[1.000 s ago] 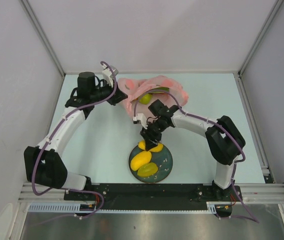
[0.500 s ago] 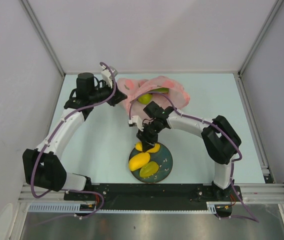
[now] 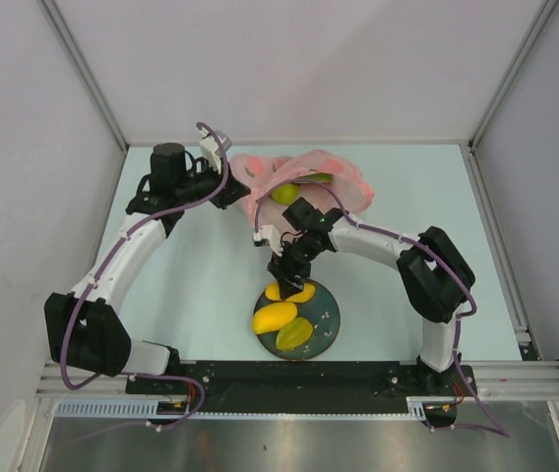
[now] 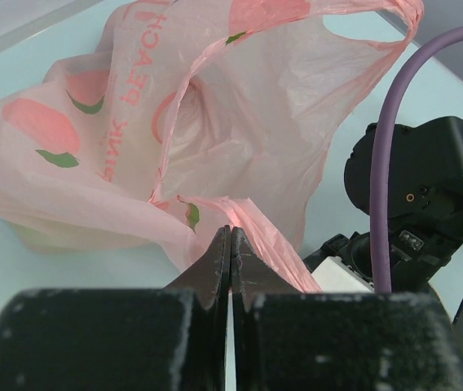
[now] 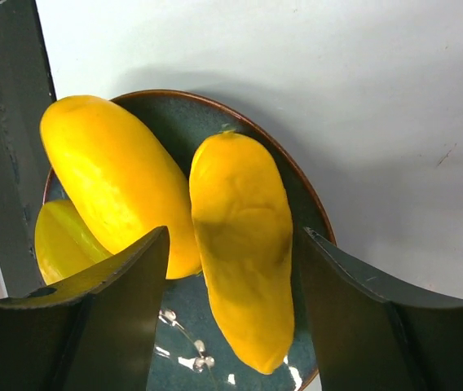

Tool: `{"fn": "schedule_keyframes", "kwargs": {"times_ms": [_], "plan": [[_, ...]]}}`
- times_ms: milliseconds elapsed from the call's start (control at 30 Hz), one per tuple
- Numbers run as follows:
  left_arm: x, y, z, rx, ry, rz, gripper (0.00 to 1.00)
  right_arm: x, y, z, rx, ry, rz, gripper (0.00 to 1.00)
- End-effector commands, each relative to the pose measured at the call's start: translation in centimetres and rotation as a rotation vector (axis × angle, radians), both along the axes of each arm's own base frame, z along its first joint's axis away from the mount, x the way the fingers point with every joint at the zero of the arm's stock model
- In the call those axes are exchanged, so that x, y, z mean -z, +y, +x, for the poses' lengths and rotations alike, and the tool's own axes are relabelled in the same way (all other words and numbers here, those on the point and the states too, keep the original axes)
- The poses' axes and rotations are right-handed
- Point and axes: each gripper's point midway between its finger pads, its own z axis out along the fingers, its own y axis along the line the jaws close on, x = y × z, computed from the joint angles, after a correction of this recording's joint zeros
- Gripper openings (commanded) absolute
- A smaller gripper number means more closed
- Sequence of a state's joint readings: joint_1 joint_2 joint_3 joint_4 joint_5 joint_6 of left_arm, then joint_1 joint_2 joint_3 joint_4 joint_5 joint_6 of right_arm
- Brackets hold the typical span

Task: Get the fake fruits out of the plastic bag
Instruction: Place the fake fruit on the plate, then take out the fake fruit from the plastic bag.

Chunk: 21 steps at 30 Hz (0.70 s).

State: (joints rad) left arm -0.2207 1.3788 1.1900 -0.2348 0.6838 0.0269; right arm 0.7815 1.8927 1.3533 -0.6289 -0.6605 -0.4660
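The right gripper's (image 5: 233, 236) fingers (image 5: 125, 309) stand apart, straddling a yellow mango (image 5: 244, 269) that lies loose on the dark plate (image 5: 166, 122) at lower centre of the overhead view, with a second yellow mango (image 5: 109, 179) just beside it. The left gripper's (image 4: 230, 248) fingers are pressed together on a fold of the pink plastic bag (image 4: 240, 106), which sprawls at upper centre of the overhead view, and a green fruit (image 3: 284, 194) shows in its mouth.
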Motion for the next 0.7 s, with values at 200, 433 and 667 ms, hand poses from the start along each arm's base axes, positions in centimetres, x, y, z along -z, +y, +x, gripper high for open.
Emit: {"fn": "schedule_keyframes", "kwargs": {"times_ms": [200,433,667], "plan": [[-1.6,-0.3,0.2,0.020,-0.056,-0.001,0.00,-6.6,0.8,3.0,0.075,-0.053,0.131,0.70],[-2.1,0.0,0.3,0.012,-0.083,0.013,0.00,-13.7,-1.2,9.3,0.268,-0.125,0.256,0.65],[-2.3,0.0,0.1,0.008,-0.089,0.012,0.00,-14.3,-2.6,17.8,0.529,-0.296,0.258,0.46]]}}
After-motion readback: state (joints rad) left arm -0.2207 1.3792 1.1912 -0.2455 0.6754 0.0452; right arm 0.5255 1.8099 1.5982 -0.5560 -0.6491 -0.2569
